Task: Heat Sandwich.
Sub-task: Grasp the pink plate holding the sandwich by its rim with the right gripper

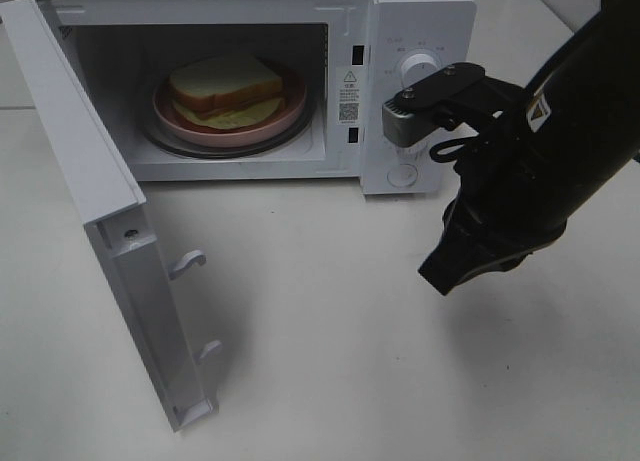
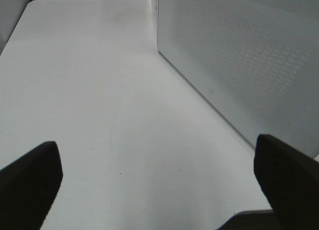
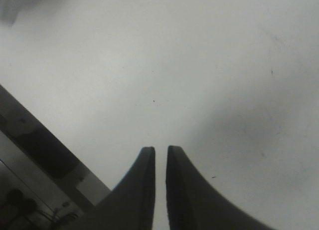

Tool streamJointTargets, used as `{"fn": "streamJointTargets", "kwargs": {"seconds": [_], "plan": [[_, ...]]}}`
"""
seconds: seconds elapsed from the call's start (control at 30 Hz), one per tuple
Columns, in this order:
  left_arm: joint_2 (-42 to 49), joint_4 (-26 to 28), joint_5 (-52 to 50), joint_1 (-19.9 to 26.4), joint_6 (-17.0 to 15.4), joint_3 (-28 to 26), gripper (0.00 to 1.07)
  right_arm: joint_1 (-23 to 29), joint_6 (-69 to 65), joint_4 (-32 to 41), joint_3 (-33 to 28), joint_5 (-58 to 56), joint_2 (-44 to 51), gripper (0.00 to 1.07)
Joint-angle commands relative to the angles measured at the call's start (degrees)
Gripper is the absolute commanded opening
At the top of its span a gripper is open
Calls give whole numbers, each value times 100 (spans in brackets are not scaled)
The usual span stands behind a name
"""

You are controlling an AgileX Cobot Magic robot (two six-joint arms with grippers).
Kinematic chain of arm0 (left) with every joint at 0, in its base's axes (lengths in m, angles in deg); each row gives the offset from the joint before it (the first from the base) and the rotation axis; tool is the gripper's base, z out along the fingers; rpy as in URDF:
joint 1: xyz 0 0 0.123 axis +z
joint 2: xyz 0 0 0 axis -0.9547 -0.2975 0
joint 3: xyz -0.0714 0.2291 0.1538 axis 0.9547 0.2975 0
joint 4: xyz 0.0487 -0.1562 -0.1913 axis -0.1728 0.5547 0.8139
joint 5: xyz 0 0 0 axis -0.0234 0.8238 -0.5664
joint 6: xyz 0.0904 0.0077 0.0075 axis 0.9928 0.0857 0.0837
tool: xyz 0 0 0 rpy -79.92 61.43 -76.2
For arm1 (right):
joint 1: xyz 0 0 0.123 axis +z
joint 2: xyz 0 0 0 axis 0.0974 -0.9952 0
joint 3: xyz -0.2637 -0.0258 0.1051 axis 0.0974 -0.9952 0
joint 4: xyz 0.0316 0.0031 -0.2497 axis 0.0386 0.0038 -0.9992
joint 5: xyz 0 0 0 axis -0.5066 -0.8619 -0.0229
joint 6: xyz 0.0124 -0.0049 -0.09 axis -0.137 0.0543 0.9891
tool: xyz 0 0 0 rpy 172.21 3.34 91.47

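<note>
1. My right arm [image 1: 560, 111] comes in from the right and bends down in front of the microwave [image 1: 420, 21], so my right gripper [image 1: 440, 277] points down and left over the white table [image 1: 330, 381]
2. My right fingers [image 3: 144, 190] are pressed almost together with only a thin slit between them, and they hold nothing
3. My left gripper [image 2: 157, 142] hangs low over the table with its jaws spread wide, holding nothing
4. The sandwich [image 1: 225, 84] lies on the pink plate [image 1: 292, 113] inside the microwave, and the door [image 1: 110, 221] is swung wide open
5. A white dotted wall [image 2: 239, 55] is near my left gripper, but I cannot tell if it is the door or the side
6. The high view does not reach my left arm
7. My right arm covers part of the white knob [image 1: 412, 71] and the panel under it
</note>
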Motion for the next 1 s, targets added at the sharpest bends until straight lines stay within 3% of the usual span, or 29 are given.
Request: {"fn": "streamJointTargets", "kwargs": {"seconds": [0.03, 0.6, 0.93, 1.0], "plan": [[97, 17, -52, -6, -11, 6, 98, -34, 991, -80, 138, -264, 40, 9], [97, 17, -52, -6, -11, 6, 98, -34, 5913, -86, 172, -309, 40, 11], [97, 17, -52, -6, -11, 6, 98, -34, 6056, -275, 172, -304, 40, 16], [97, 17, -52, -6, -11, 6, 98, -34, 6056, -275, 172, -252, 40, 26]]}}
